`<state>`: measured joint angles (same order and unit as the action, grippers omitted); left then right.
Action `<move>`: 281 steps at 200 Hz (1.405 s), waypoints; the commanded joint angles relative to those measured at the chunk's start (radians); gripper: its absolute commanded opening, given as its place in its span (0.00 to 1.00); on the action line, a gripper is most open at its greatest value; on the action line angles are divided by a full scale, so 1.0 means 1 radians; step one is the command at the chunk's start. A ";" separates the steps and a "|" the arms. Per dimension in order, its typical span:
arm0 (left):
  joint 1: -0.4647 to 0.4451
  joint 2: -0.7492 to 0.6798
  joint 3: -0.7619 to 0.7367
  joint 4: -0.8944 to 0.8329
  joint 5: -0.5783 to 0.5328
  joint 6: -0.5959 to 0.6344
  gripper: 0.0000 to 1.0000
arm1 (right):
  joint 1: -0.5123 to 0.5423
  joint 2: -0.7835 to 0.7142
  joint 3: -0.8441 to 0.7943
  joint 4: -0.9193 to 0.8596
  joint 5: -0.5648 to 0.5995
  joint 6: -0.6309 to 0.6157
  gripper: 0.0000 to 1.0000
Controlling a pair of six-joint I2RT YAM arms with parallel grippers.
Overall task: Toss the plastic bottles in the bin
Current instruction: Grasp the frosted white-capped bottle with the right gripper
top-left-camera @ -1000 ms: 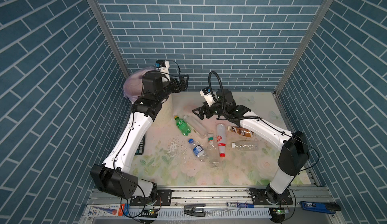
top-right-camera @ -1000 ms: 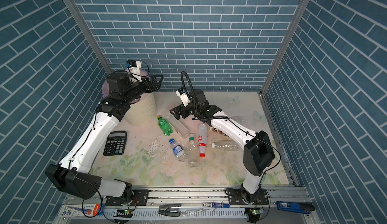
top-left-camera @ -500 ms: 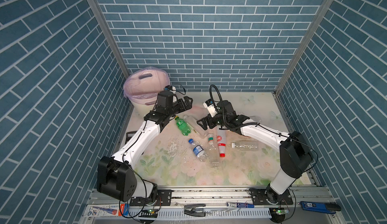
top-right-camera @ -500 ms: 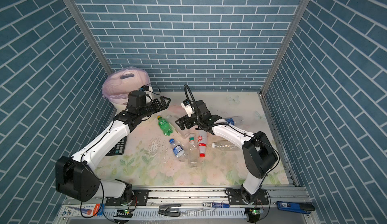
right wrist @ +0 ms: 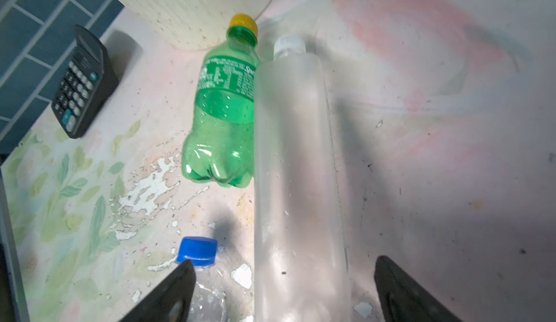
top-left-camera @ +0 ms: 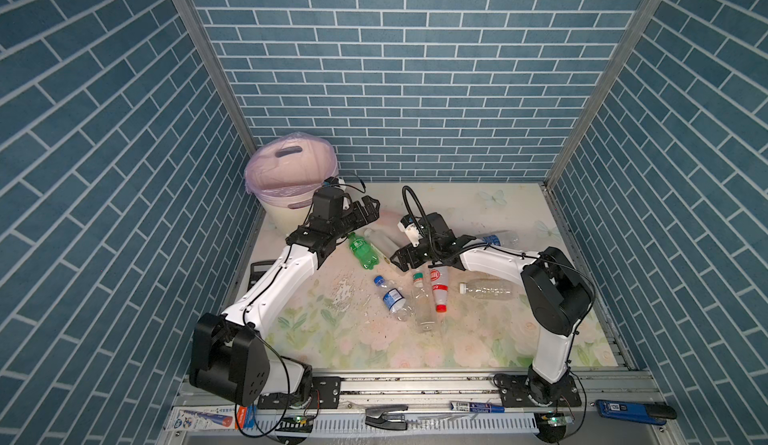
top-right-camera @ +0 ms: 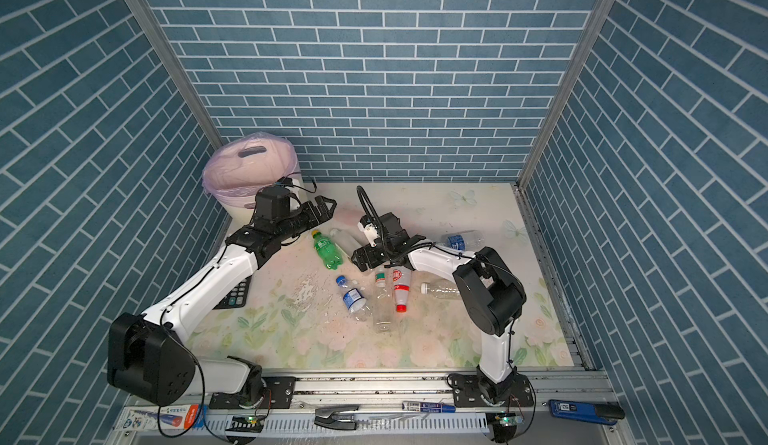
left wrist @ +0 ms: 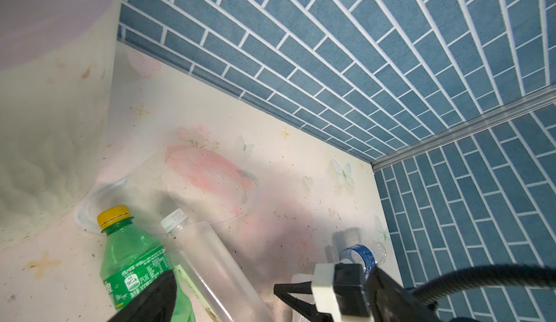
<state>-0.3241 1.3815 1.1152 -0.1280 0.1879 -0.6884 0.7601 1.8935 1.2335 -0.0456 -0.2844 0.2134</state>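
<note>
Though white-capped, frosted bottle (right wrist: 294,170).

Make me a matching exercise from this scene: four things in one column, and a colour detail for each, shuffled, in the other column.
Things:
1. green bottle
2. calculator
3. bin
4. frosted bottle

Details:
A. lined in pink
B. black
C. white cap
D. yellow cap

Pairs: 1-D, 2-B, 3-A, 4-C

My left gripper (top-left-camera: 371,210) has swung down off the bin (top-left-camera: 266,181) — my right gripper (right wrist: 282,261) has dropped astride the frosted bottle (right wrist: 294,155).
</note>
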 commanded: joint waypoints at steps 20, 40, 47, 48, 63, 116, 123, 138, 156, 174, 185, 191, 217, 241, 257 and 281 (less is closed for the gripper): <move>-0.006 0.027 -0.006 0.025 -0.007 -0.003 0.99 | 0.018 0.060 0.040 -0.045 0.025 0.010 0.91; -0.004 0.023 -0.012 0.024 -0.014 -0.003 0.99 | 0.022 0.085 0.053 -0.049 0.044 0.021 0.90; -0.003 0.022 -0.015 0.025 -0.016 -0.003 0.99 | 0.024 0.092 0.058 -0.051 0.053 0.022 0.89; -0.003 0.022 -0.015 0.025 -0.016 -0.003 0.99 | 0.024 0.093 0.058 -0.051 0.054 0.022 0.89; -0.001 0.019 -0.020 0.025 -0.018 -0.003 0.99 | 0.025 0.109 0.068 -0.061 0.077 0.024 0.87; 0.002 0.029 -0.022 0.026 -0.010 -0.009 0.99 | 0.024 0.143 0.113 -0.093 0.152 0.028 0.81; 0.003 0.030 -0.023 0.026 -0.010 -0.011 0.99 | 0.025 0.148 0.120 -0.099 0.157 0.027 0.79; 0.002 0.031 -0.023 0.029 -0.009 -0.014 0.99 | 0.021 0.158 0.137 -0.111 0.166 0.024 0.74; 0.002 0.031 -0.026 0.027 -0.010 -0.017 0.99 | 0.017 0.167 0.150 -0.122 0.177 0.024 0.69; 0.002 0.028 -0.029 0.024 -0.010 -0.019 0.99 | 0.004 0.170 0.154 -0.123 0.178 0.032 0.65; 0.003 0.024 -0.032 0.022 -0.009 -0.021 0.99 | -0.009 0.170 0.156 -0.124 0.177 0.044 0.59; 0.002 0.024 -0.034 0.021 -0.010 -0.022 0.99 | -0.018 0.168 0.158 -0.124 0.176 0.049 0.57; 0.002 0.024 -0.040 0.022 -0.004 -0.036 0.99 | -0.054 0.166 0.162 -0.126 0.163 0.058 0.53; 0.003 0.030 -0.041 0.024 0.006 -0.046 0.99 | -0.090 0.160 0.164 -0.129 0.149 0.063 0.48; 0.002 0.037 -0.042 0.025 0.012 -0.054 0.99 | -0.107 0.150 0.164 -0.127 0.139 0.070 0.46; 0.002 0.052 -0.043 0.034 0.028 -0.070 0.99 | -0.124 0.128 0.165 -0.126 0.128 0.073 0.45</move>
<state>-0.3229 1.4075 1.0855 -0.1059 0.1921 -0.7391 0.6483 2.0441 1.3495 -0.1493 -0.1398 0.2584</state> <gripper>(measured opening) 0.994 0.578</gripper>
